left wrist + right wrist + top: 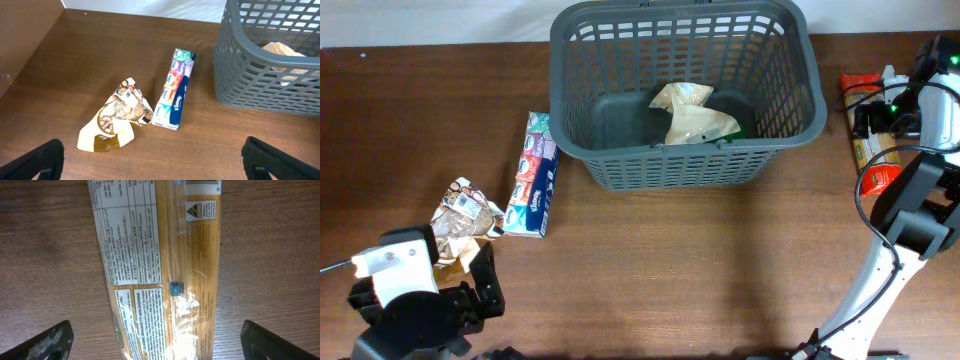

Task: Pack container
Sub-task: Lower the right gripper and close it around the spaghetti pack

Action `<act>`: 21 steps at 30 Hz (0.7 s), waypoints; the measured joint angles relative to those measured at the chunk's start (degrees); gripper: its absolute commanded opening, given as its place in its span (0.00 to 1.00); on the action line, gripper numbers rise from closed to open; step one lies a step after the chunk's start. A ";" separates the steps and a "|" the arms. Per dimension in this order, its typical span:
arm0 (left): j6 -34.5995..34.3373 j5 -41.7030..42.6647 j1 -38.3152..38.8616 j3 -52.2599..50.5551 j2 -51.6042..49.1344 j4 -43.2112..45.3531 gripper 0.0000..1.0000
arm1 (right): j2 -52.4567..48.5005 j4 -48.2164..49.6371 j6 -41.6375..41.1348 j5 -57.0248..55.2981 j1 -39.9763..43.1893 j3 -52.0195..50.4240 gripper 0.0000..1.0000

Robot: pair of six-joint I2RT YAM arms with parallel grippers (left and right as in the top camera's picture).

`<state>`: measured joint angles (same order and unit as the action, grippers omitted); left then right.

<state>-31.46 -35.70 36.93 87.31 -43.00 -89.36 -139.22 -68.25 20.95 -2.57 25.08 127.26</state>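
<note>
The big dark grey plastic basket (685,165) stands upright on the brown wooden table (670,260). It is at the far side, in the middle, with its open top facing up. Its long side runs from my left to my right. One crinkly tan packet (692,115) lies on its floor.

I think the basket is stiff, and light for how big it is. It is much too wide for my fingers to go round. The best place to hold it would be the top rim or a slot in the wall. It does not look easy to break.

My left gripper (160,162) is opened wide and holds nothing. In front of it lie a crumpled brown and white packet (117,122) and a long pack of tissues (175,87), side by side, left of the basket. My right gripper (162,342) is opened wide too, with nothing in it, right above a long yellow packet of spaghetti (160,255).
</note>
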 measured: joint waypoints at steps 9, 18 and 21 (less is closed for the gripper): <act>0.00 0.00 0.00 0.00 0.00 0.00 1.00 | -2.14 0.07 -0.02 0.00 0.00 0.00 0.99; 0.00 0.00 0.00 0.00 0.00 0.00 1.00 | -3.32 0.24 -0.02 0.00 0.00 0.00 0.99; 0.00 0.00 0.00 0.00 0.00 0.00 1.00 | -3.45 0.59 -0.02 0.00 0.07 0.00 0.99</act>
<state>-31.46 -35.70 36.93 87.31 -43.00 -89.36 -142.67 -67.66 20.93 -2.57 25.15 127.26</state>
